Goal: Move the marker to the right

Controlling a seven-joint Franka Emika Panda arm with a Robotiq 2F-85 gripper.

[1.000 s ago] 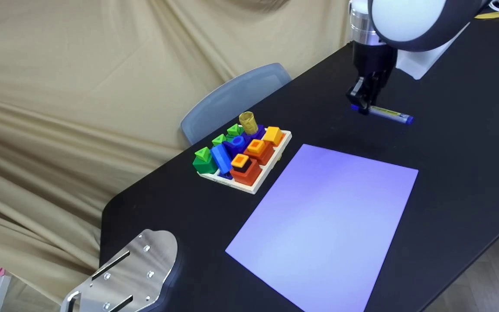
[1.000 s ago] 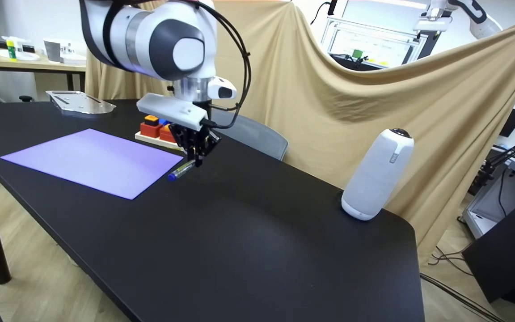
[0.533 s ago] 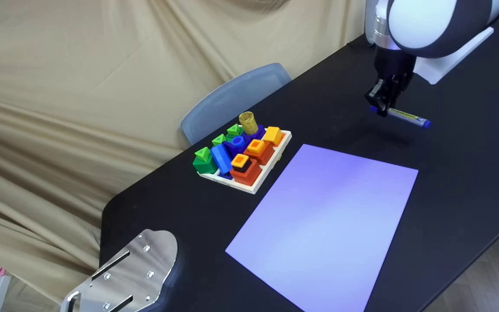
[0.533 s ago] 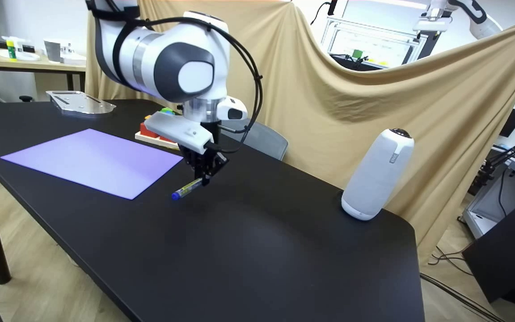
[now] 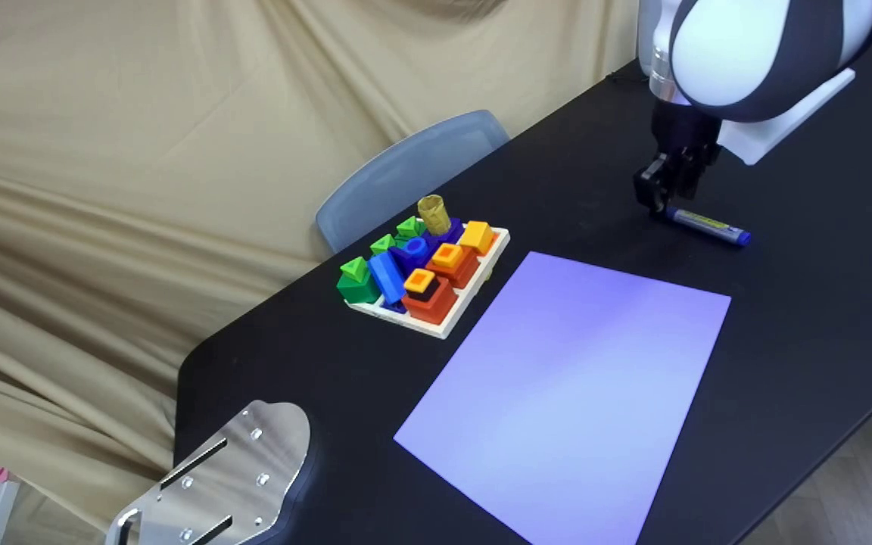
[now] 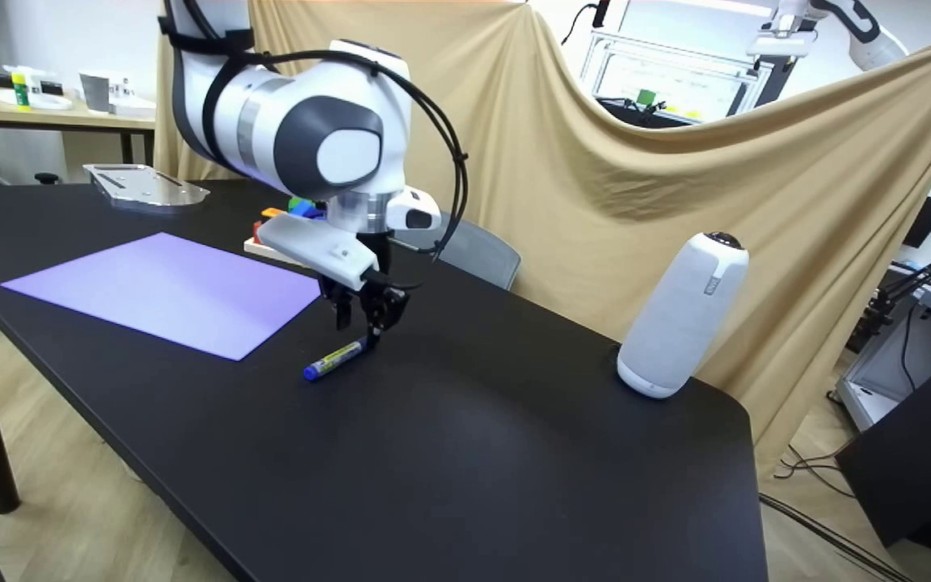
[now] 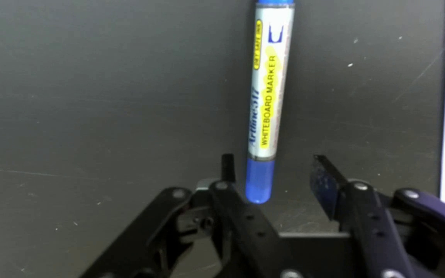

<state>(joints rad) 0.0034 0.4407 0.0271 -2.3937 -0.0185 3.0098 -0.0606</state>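
Note:
The marker is white and yellow with blue ends. It lies on the black table in both exterior views, beyond one edge of the purple sheet. In the wrist view the marker points up the picture, with its lower blue end between the fingers. My gripper is open, with a gap on each side of that blue end, the narrower one at the left finger. The gripper also shows low over the table at the marker's end in both exterior views.
A purple sheet lies near the marker. A white board of coloured shape blocks stands beside the sheet. A metal plate lies at one table end. A tall white device stands at the other end. A grey chair is behind.
My gripper has carried the marker further from the block board and down to the table. The fingers have opened and the marker now lies free between them.

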